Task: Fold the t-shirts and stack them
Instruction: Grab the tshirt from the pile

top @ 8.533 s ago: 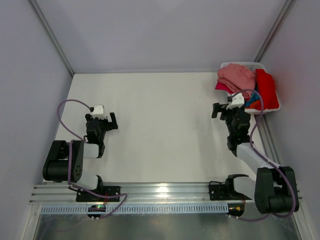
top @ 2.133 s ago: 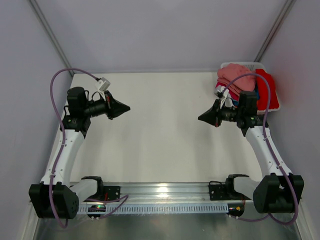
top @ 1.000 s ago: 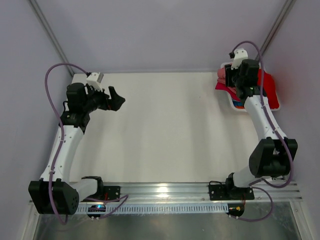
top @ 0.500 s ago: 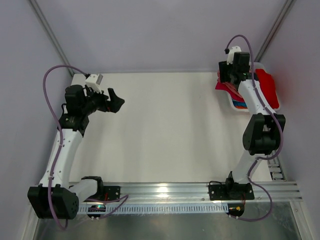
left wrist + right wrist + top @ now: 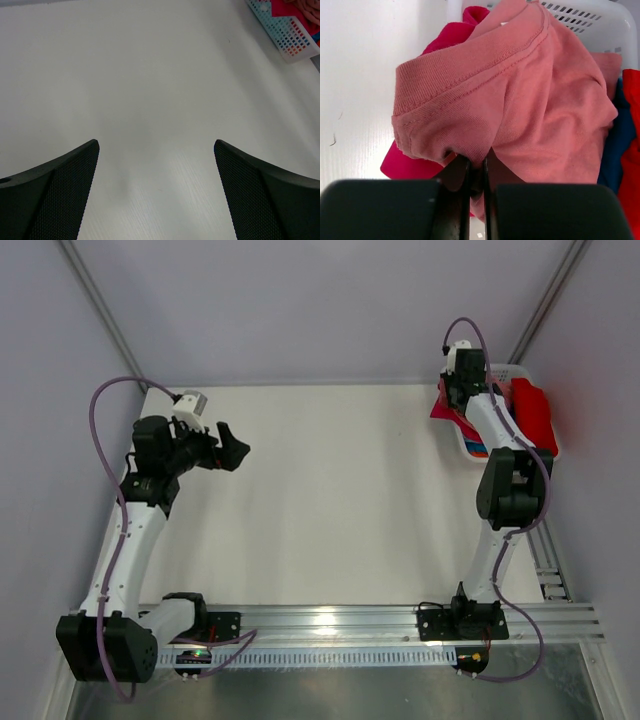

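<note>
Shifted further over the white perforated plastic basket (image 5: 582, 21) since a moment ago, the right arm is now stretched out above the basket's heap, and the right gripper (image 5: 476, 170), parted a second earlier, is now seen pressed together. A fold of the salmon-pink cotton t-shirt (image 5: 520, 100) is pinched between its black fingers (image 5: 462, 172), right at the ribbed hem. That shirt is bunched on top of the pile in the basket, with its edge hanging past the basket's rim. Under it a magenta cotton t-shirt (image 5: 447, 40) is spilled over the same rim onto the white table (image 5: 330, 490). Deeper inside the basket a blue t-shirt (image 5: 620, 132) is tucked against the pink one, and a bright red t-shirt (image 5: 530, 415) is draped over the basket's outer side. Well apart from the basket, across the table, the left gripper (image 5: 232, 448) is held above the surface, its mesh-textured fingers (image 5: 65, 185) spread wide, and only bare tabletop is framed between them.
</note>
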You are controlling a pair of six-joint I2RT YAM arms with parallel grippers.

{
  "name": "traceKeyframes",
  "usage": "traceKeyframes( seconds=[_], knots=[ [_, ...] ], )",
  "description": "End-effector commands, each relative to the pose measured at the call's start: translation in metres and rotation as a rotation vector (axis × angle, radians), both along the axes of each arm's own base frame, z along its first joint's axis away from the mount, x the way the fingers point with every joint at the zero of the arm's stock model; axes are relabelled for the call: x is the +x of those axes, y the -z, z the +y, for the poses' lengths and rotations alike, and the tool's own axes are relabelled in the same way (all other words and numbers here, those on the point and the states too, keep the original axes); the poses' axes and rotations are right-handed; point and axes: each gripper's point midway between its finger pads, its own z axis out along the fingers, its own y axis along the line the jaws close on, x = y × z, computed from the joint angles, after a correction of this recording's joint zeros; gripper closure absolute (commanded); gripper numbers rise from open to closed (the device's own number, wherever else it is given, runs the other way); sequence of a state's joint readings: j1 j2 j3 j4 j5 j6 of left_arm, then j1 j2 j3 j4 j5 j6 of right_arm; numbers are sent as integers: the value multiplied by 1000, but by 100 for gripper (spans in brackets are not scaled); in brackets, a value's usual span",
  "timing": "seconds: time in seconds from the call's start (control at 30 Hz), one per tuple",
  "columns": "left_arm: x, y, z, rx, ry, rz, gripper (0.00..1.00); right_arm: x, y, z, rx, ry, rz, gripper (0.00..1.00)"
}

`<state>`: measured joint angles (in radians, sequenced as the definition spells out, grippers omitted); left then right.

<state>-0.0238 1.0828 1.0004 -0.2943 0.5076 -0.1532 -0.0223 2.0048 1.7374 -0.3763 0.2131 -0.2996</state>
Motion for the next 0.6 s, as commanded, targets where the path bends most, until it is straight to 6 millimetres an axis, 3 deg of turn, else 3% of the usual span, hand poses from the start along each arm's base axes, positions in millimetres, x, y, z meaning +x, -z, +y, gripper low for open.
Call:
traceKeyframes(
  seconds=[0.0, 0.03, 0.07, 0.13, 0.17, 0.23, 0.27, 0.33, 0.37, 0.43, 0.47, 0.57],
  knots=[
    [-4, -21, 1, -5, -1, -92, 1, 5, -5, -21, -94, 54, -6, 97],
    [-5, -19, 0, -5, 0, -97, 1, 4, -8, -20, -92, 49, -21, 97],
    [-6, -20, 0, -7, 4, -106, 1, 4, -29, -18, -91, 36, -76, 97],
    [-6, -18, -1, -13, 11, -102, 1, 0, -49, -12, -81, 1, -127, 97],
    [-5, -18, -1, -15, 10, -100, 1, -5, -83, -10, -80, -7, -192, 97],
    [-2, -16, 0, -14, -3, -91, 1, -11, -120, -7, -75, -25, -254, 97],
    [0, -16, -1, -17, -1, -90, 1, -17, -163, -4, -72, -30, -336, 97],
    [1, -14, -1, -22, 2, -78, 1, -29, -200, -2, -61, -34, -387, 97],
    [1, -13, -3, -24, 9, -76, 1, -38, -240, 0, -56, -40, -466, 97],
    [3, -9, -3, -30, 7, -61, 1, -51, -271, 4, -46, -51, -525, 97],
    [3, -9, -3, -28, 9, -62, 1, -63, -297, 8, -35, -68, -582, 97],
    [3, -10, -3, -26, 7, -65, 1, -83, -329, 30, 21, -173, -641, 97]
  ],
)
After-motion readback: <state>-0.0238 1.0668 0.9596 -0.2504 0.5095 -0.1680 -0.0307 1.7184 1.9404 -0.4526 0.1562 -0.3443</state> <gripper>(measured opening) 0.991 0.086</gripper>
